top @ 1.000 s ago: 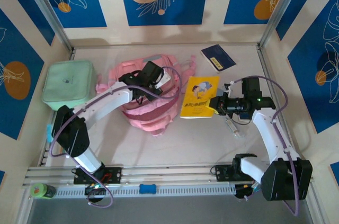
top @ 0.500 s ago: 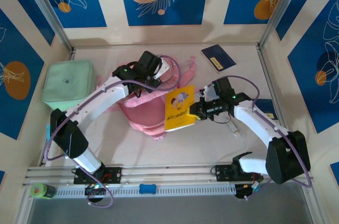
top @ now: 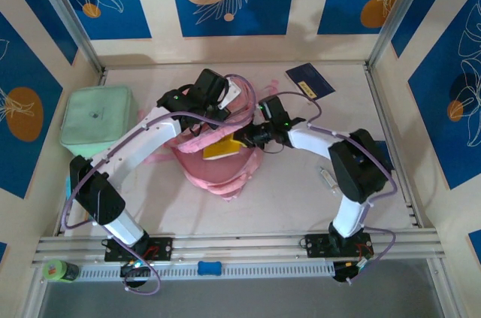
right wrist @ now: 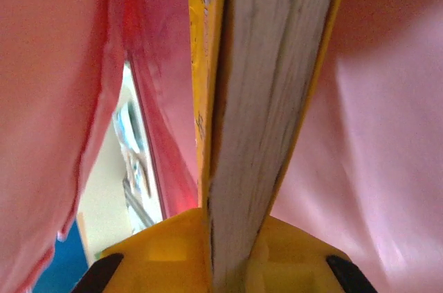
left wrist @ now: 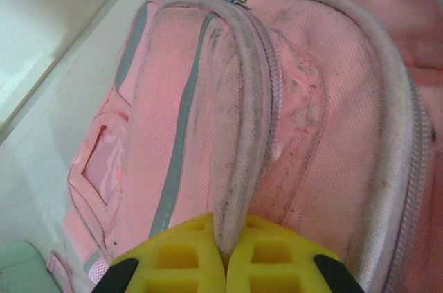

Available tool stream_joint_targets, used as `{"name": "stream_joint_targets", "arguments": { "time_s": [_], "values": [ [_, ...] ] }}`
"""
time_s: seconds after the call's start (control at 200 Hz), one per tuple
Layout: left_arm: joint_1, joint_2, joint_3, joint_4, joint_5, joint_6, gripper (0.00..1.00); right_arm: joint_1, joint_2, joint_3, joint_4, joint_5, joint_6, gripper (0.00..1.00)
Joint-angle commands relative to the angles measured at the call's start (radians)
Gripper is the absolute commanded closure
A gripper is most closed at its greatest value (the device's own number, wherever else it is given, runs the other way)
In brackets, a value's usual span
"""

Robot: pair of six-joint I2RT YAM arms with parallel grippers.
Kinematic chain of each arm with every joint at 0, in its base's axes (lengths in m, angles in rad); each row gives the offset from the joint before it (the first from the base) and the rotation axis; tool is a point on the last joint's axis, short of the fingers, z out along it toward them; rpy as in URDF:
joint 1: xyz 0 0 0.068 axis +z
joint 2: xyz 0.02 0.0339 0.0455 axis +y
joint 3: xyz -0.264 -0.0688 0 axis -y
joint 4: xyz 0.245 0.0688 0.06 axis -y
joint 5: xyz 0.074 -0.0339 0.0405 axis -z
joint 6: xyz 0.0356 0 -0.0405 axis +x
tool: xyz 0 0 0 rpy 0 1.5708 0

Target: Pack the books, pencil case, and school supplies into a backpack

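Observation:
The pink backpack lies mid-table with its mouth held open. My left gripper is shut on a grubby pink zipper edge of the backpack, pinched between the yellow fingers of this gripper. From the right, my right gripper is shut on the yellow book, which is partly inside the opening. In the right wrist view the book's page edge runs up from that gripper between pink fabric walls. The dark navy book lies at the back right. The pencil case is hidden behind my right arm.
A mint-green lidded box sits against the left wall. A small pen-like item lies on the table right of the backpack. Metal frame posts and walls close in the table on three sides.
My right gripper carried the yellow book left from the table into the backpack's mouth. My left gripper shifted slightly toward the back, still holding the backpack's edge.

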Motion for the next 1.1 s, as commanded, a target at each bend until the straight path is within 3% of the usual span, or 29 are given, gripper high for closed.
{"name": "stream_joint_targets", "arguments": {
  "time_s": [0.0, 0.07, 0.145, 0.3, 0.415, 0.535, 0.63, 0.835, 0.94, 1.09],
  "values": [
    [0.006, -0.061, 0.038, 0.083, 0.007, -0.013, 1.0, 0.021, 0.078, 0.084, 0.137, 0.059, -0.002, 0.96],
    [0.006, -0.061, 0.034, 0.085, 0.006, -0.011, 1.0, 0.015, 0.139, 0.116, 0.121, 0.066, 0.009, 0.9],
    [0.006, -0.063, 0.032, 0.085, 0.0, -0.008, 1.0, 0.012, 0.165, 0.121, 0.117, 0.054, -0.005, 0.75],
    [0.008, -0.069, 0.023, 0.089, -0.018, 0.007, 1.0, 0.01, 0.076, 0.04, 0.063, 0.08, -0.042, 0.5],
    [0.012, -0.068, 0.016, 0.091, -0.026, 0.008, 1.0, 0.012, -0.026, -0.035, -0.051, 0.136, -0.065, 0.46],
    [0.012, -0.069, 0.012, 0.098, -0.016, 0.007, 1.0, 0.054, -0.119, -0.124, -0.079, 0.202, -0.059, 0.48],
    [0.013, -0.064, 0.009, 0.1, -0.016, 0.003, 1.0, 0.104, -0.108, -0.133, -0.055, 0.208, -0.029, 0.55],
    [0.012, -0.067, 0.0, 0.102, 0.001, 0.0, 1.0, 0.197, 0.051, -0.018, 0.024, 0.275, -0.003, 0.84],
    [0.014, -0.069, 0.007, 0.083, -0.015, 0.006, 1.0, 0.198, 0.058, -0.043, 0.085, 0.368, 0.023, 0.94],
    [0.014, -0.09, -0.02, 0.094, -0.015, 0.009, 1.0, 0.154, 0.027, -0.064, 0.096, 0.504, 0.046, 1.0]
  ]
}}
